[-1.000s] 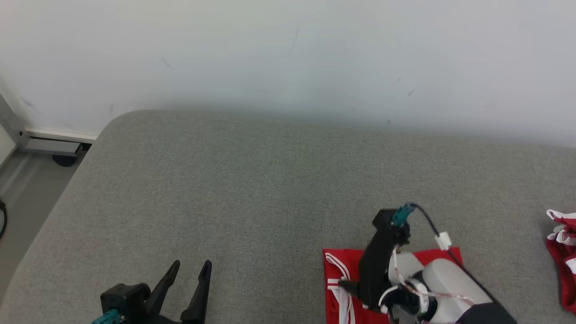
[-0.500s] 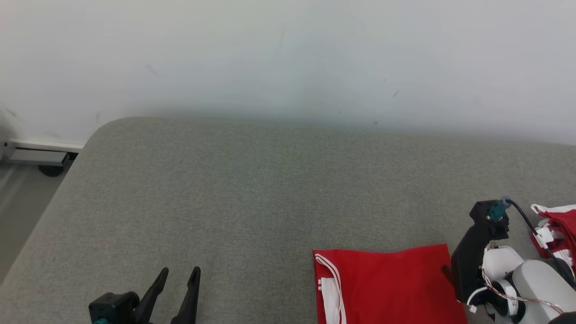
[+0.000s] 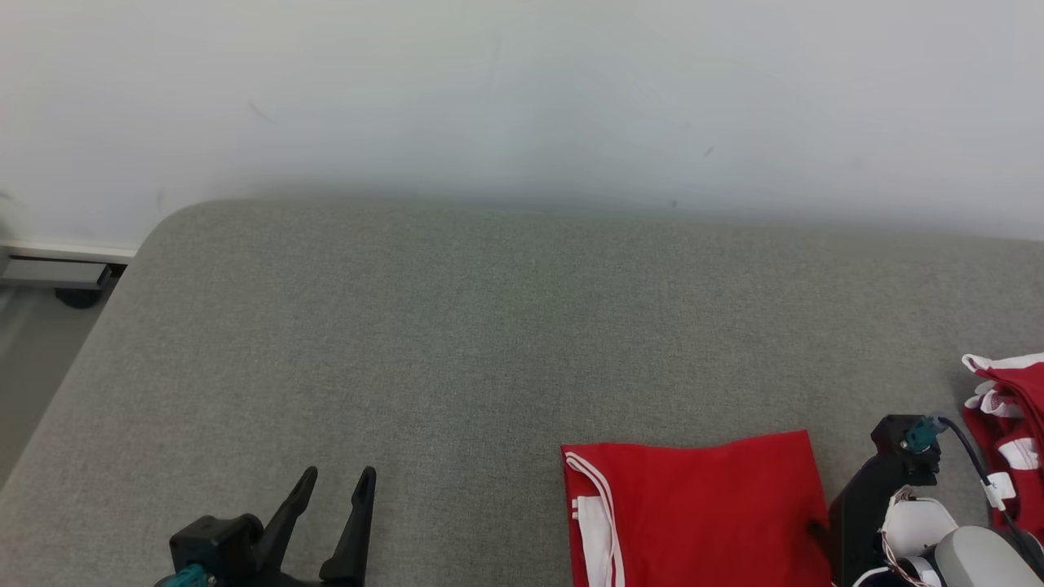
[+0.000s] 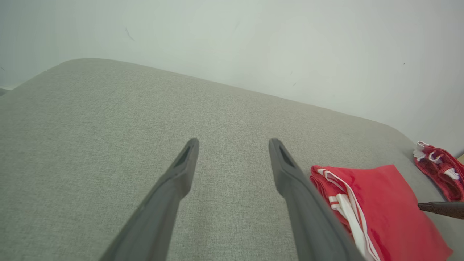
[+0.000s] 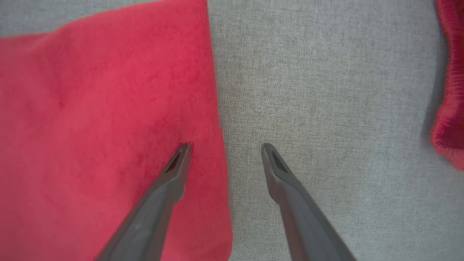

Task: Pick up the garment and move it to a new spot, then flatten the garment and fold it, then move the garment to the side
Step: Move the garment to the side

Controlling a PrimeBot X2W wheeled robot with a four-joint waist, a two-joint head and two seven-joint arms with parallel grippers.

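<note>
1. My right gripper [image 5: 224, 148] is spread open and holds nothing, straddling the right edge of the folded red garment [image 5: 108, 108].
2. My left gripper [image 4: 233, 143] gapes empty over the grey cushion [image 4: 90, 116].
3. A second red garment [image 3: 1019, 424] lies bunched further right.

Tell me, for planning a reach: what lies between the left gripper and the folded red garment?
Bare grey cushion between the left gripper and the folded red garment, as the head view shows.
</note>
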